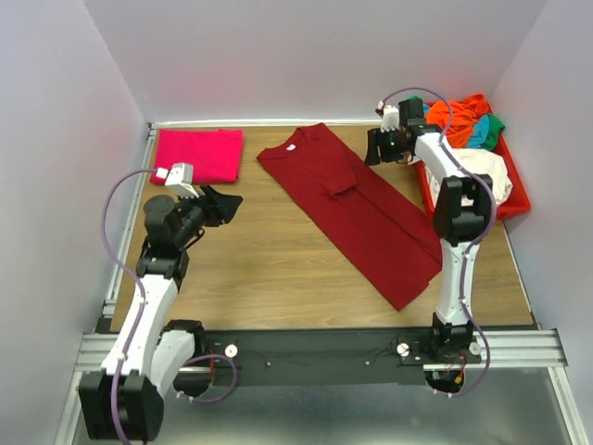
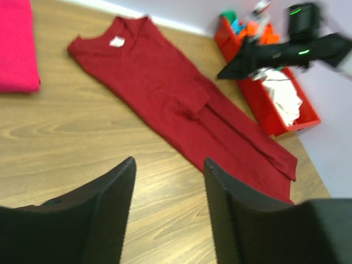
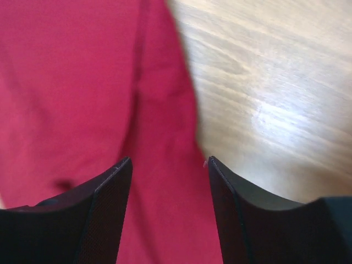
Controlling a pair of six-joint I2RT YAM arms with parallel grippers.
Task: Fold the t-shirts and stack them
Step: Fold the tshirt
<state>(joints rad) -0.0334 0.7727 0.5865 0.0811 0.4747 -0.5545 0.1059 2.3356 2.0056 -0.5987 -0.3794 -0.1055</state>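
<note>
**Status, as I read it from the remote station:**

1. Maroon t-shirt (image 1: 347, 209): flat on desk (image 1: 269, 269), centre-right. It runs diagonally from far centre to near right and is folded lengthwise into a long strip. One sleeve (image 1: 341, 183) lies folded on top, approx. mid-length.
2. Pink t-shirt (image 1: 197, 154): folded to a rectangle at far-left corner of desk, well apart from the maroon t-shirt.
3. Red tray (image 1: 519, 199): far-right edge of desk, with other shirts heaped inside. Orange shirt (image 1: 463, 113), green shirt (image 1: 496, 122) and teal shirt (image 1: 480, 134) are at far end. Cream shirt (image 1: 491, 171) is at near end.
4. Left pincer (image 2: 168, 162): fingers spread, nothing btwn them. It hovers over left part of desk, on the near side of the pink t-shirt, pointing right twd the maroon t-shirt. No contact w/ cloth.
5. Right pincer (image 3: 168, 160): fingers spread, nothing pinched. Wrist view puts it above the maroon t-shirt's edge, w/ cloth on one side and bare wood on the other. Top view puts it at far right, just left of the red tray. I cannot tell whether the tips touch the cloth.
</note>
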